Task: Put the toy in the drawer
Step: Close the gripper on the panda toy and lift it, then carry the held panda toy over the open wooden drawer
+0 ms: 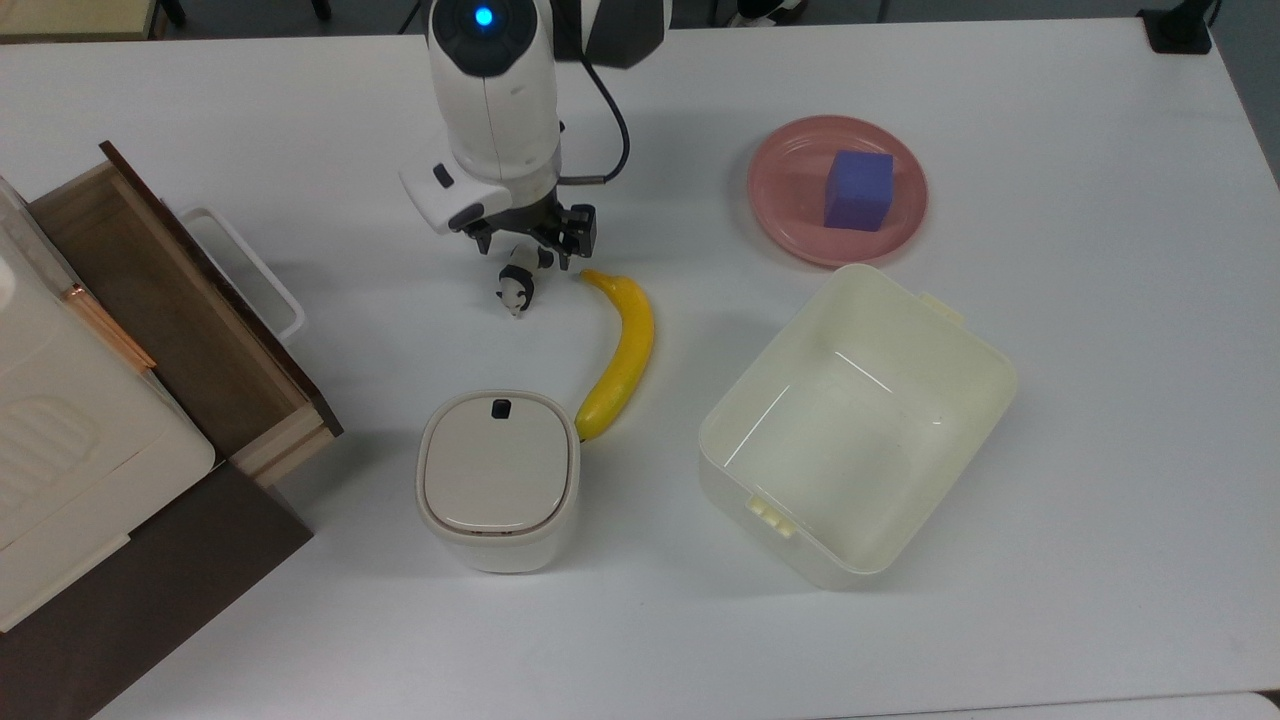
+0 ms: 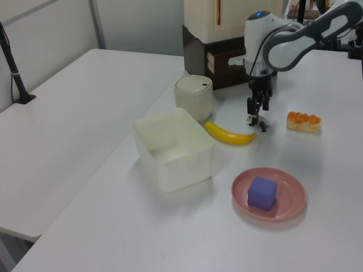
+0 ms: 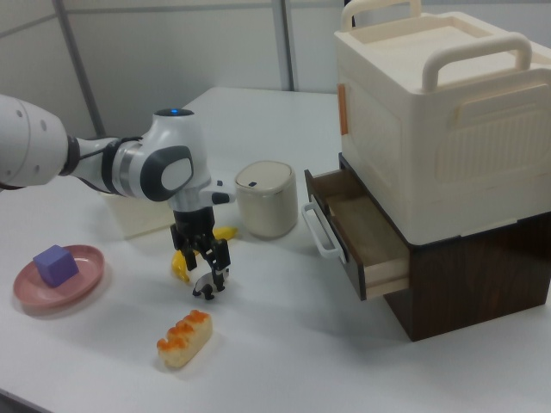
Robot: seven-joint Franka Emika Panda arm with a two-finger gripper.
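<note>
The toy is a tiny black-and-white panda (image 1: 515, 291) lying on the white table just to the top view's left of the banana's tip. My gripper (image 1: 527, 256) hangs right over its rear end, open, with one finger on each side of the panda and nothing held. In the left view the gripper (image 2: 256, 111) points straight down just above the panda (image 2: 257, 120). The right view has the gripper (image 3: 209, 268) close over the panda (image 3: 207, 286). The drawer (image 1: 180, 320) stands pulled out and empty at the top view's left, also seen as the drawer (image 3: 366, 245).
A yellow banana (image 1: 622, 350) lies beside the panda, with a white lidded bin (image 1: 498, 478) at its lower end. An orange bread loaf (image 2: 303, 121) lies past the arm. A cream tub (image 1: 860, 420) and a pink plate (image 1: 785, 200) holding a blue cube sit to the top view's right.
</note>
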